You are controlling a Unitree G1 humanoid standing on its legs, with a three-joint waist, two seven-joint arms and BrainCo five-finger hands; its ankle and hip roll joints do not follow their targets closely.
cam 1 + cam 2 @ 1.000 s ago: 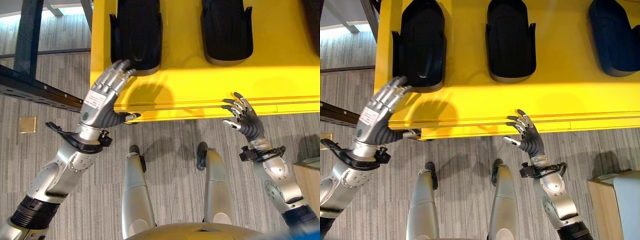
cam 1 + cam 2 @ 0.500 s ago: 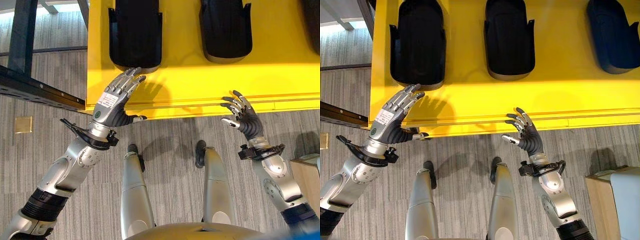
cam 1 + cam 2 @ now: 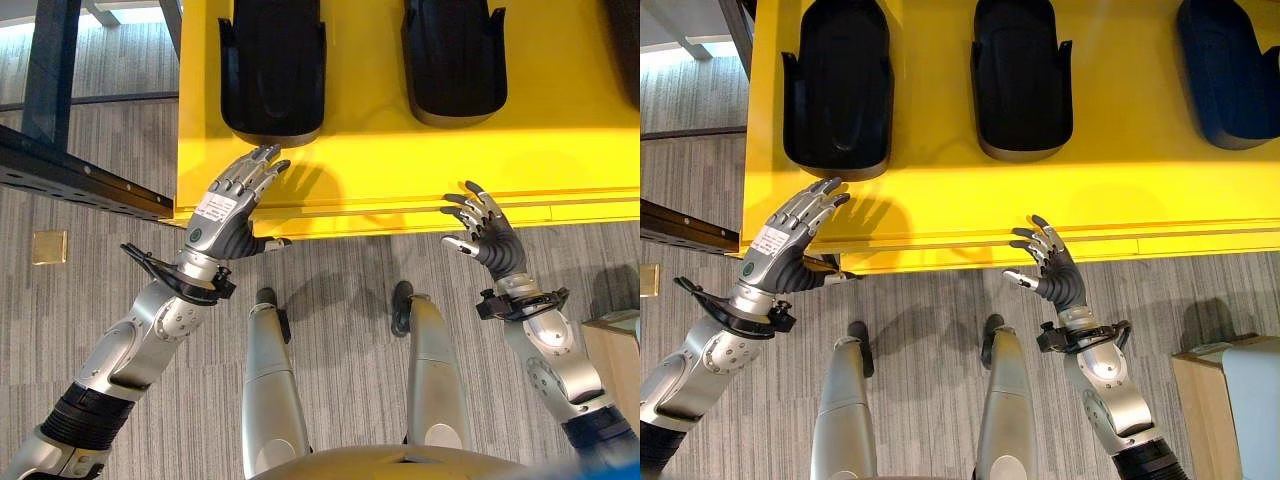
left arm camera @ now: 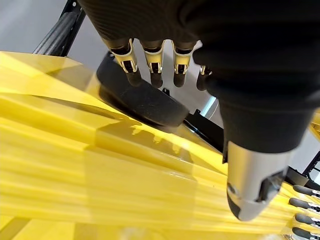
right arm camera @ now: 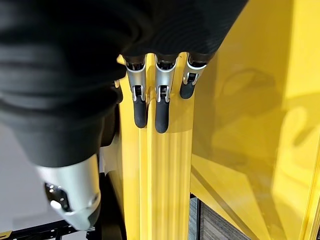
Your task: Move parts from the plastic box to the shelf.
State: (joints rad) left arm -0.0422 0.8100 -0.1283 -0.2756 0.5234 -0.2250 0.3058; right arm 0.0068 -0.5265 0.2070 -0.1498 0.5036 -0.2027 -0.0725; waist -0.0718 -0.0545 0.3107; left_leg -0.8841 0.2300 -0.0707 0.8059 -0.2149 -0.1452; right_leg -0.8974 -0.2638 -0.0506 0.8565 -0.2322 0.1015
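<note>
Both hands hang empty over the front lip of the yellow shelf. Left hand has its fingers straight and relaxed, tips just short of the nearest black part and not touching it. Right hand is spread loose near the shelf edge, holding nothing.

Three parts lie on the shelf in the right eye view — two black, plus a darker bluish one at the far right. One shelf, two hands.

The risk, as a judgement: the left fingertips sit close enough that a careless forward drift could nudge the part out of line with its neighbours. The right hand's fingers could catch the shelf's ridged lip if the arm lifts without first clearing back.
</note>
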